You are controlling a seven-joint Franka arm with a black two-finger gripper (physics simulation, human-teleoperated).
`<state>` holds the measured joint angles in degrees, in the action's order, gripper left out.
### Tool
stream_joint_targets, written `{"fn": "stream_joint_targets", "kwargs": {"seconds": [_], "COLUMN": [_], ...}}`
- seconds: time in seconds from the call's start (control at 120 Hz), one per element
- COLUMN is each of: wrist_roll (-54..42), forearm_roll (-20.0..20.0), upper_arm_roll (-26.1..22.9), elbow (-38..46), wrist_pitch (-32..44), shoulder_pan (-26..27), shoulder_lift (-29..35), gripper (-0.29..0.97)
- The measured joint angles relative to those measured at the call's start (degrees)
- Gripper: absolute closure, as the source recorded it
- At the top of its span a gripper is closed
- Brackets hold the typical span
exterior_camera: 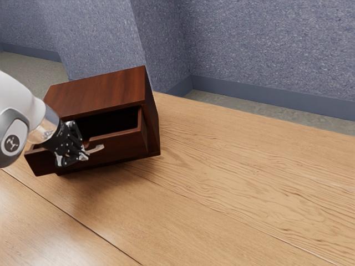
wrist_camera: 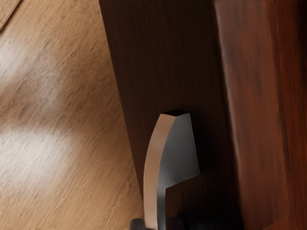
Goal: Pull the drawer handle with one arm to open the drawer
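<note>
A pale wood-grain desk [exterior_camera: 233, 183] under speckled blue-grey walls [exterior_camera: 266, 39] carries a dark wooden cabinet [exterior_camera: 100, 91]. Its drawer [exterior_camera: 116, 147] juts partly out, and the hand [exterior_camera: 83, 156] pinches the metal handle [exterior_camera: 95, 148].

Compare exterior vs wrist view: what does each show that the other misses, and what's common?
Exterior: the whole cabinet, its drawer pulled partly out with its dark inside exposed, the hand at the handle, and the blue walls behind.
Wrist: a close look at the handle's curved metal bar and where it mounts on the drawer front.
Shared: the drawer front, the handle, the wooden table.
</note>
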<state>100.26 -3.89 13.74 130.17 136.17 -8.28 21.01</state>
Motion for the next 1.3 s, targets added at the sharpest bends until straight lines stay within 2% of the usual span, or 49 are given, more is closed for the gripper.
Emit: {"fn": "stream_joint_targets", "kwargs": {"seconds": [0.2, 0.358, 1.3], "wrist_roll": [0.2, 0.21, 0.16], "forearm_roll": [0.0, 0.17, 0.34], "upper_arm_roll": [-1.67, -5.03, -7.92], "elbow": [2.48, 4.21, 11.84], "wrist_pitch": [0.88, 0.94, 1.69], "shoulder_pan": [-1.21, -4.28, -5.8], "shoulder_lift": [2.44, 4.43, 13.31], "gripper": [0.79, 0.77, 0.78]}}
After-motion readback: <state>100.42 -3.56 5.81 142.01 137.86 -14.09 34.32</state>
